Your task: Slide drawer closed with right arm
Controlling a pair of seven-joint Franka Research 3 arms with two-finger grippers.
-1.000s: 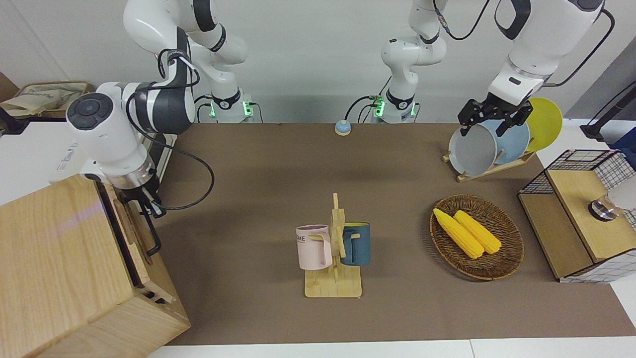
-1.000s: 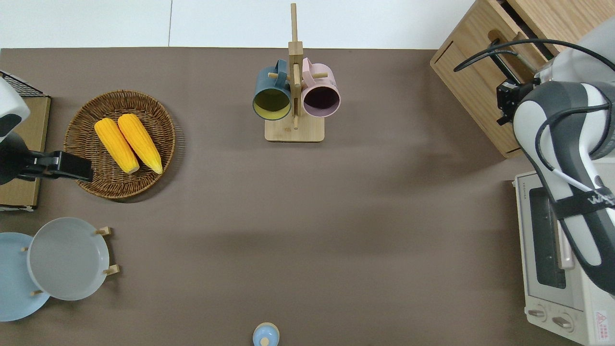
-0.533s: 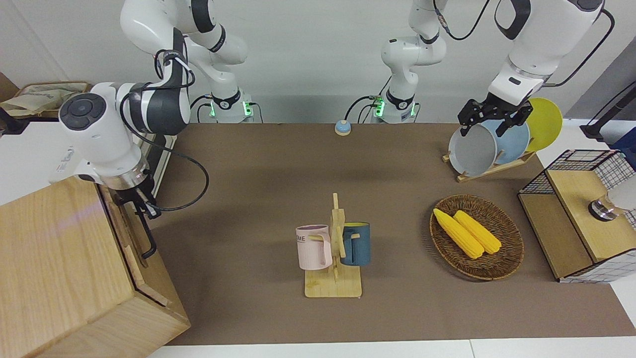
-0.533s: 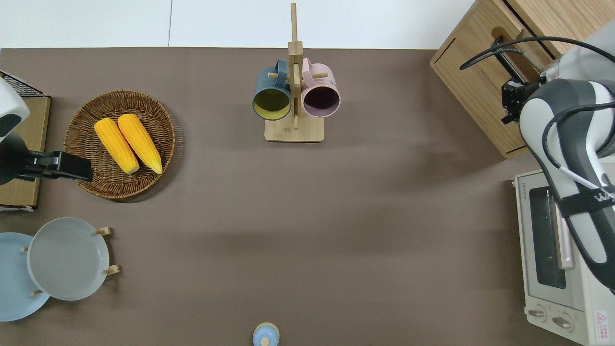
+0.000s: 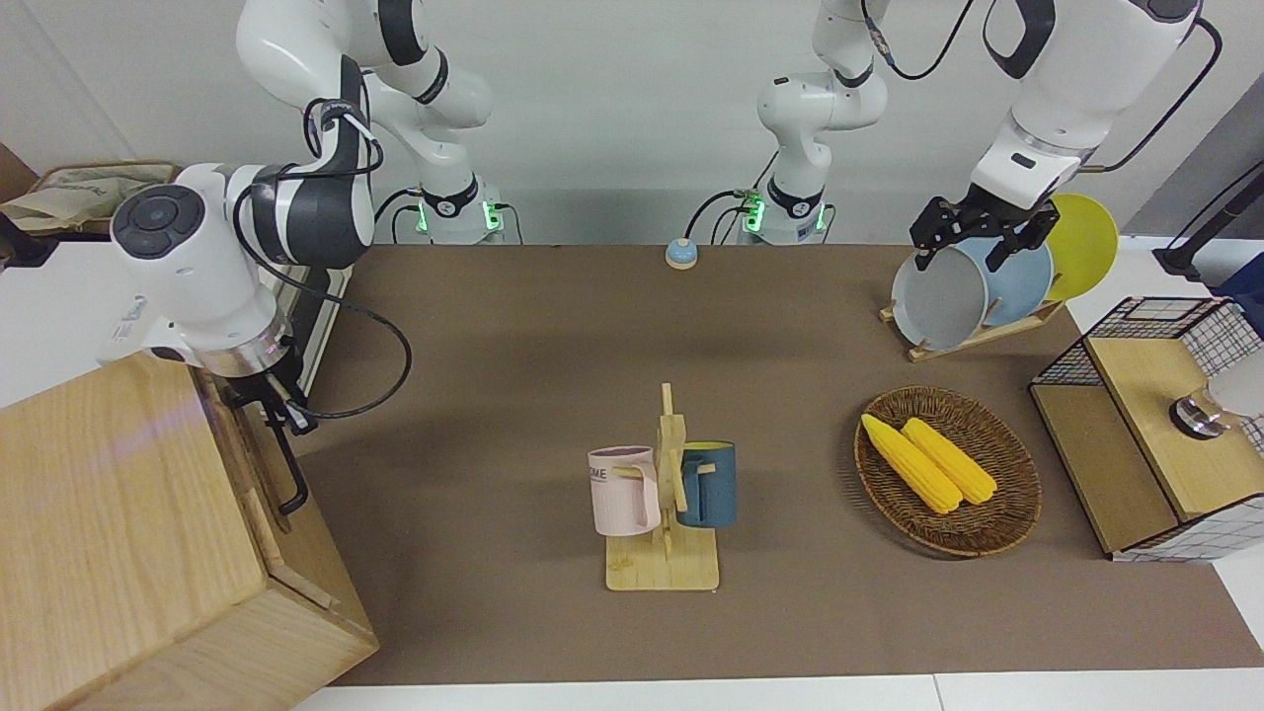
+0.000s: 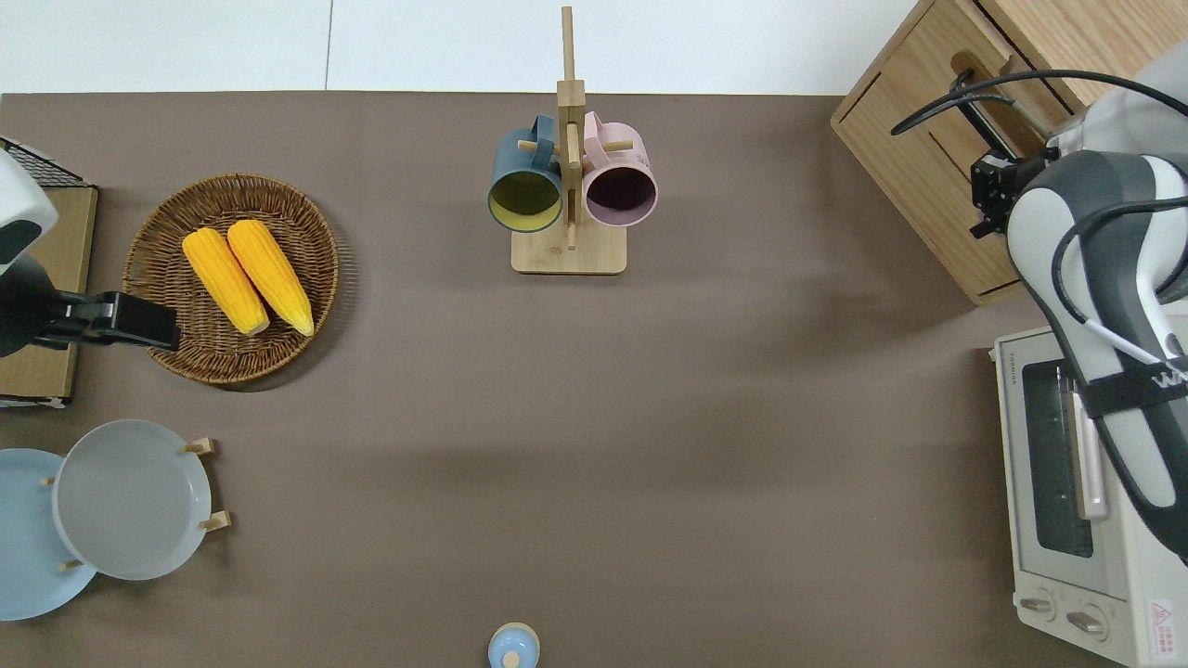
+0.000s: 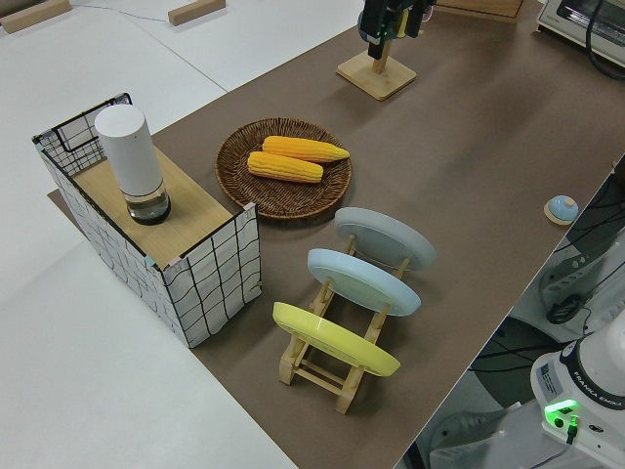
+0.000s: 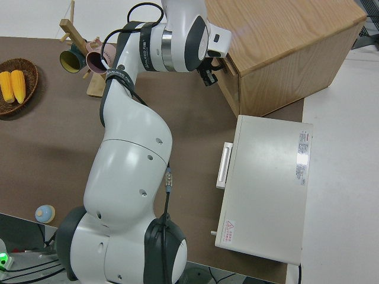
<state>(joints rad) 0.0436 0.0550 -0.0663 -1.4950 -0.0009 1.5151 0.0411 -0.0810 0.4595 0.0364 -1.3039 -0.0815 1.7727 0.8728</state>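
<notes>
The drawer (image 5: 259,464) sits in the cabinet (image 5: 118,533) at the right arm's end of the table, farther from the robots than the toaster oven (image 6: 1081,501). Its front panel looks flush or very nearly flush with the cabinet face. The right gripper (image 5: 269,400) is at the end of the black handle (image 5: 287,464) nearer the robots, but the wrist hides its fingers, so I cannot tell whether the jaws are apart, together or clamped on the bar. The left arm is parked.

The main risk, as I judge it, is more push than the drawer has travel for. If the panel is already seated, any further drive loads the wrist against the cabinet and could shove the whole cabinet along the table. Contact near one end of the handle could also skew the drawer and jam it short of shut. On the way out, the loose cable (image 5: 380,370) hanging by the wrist could snag the handle, or fingers catching the bar could drag the drawer open again.
</notes>
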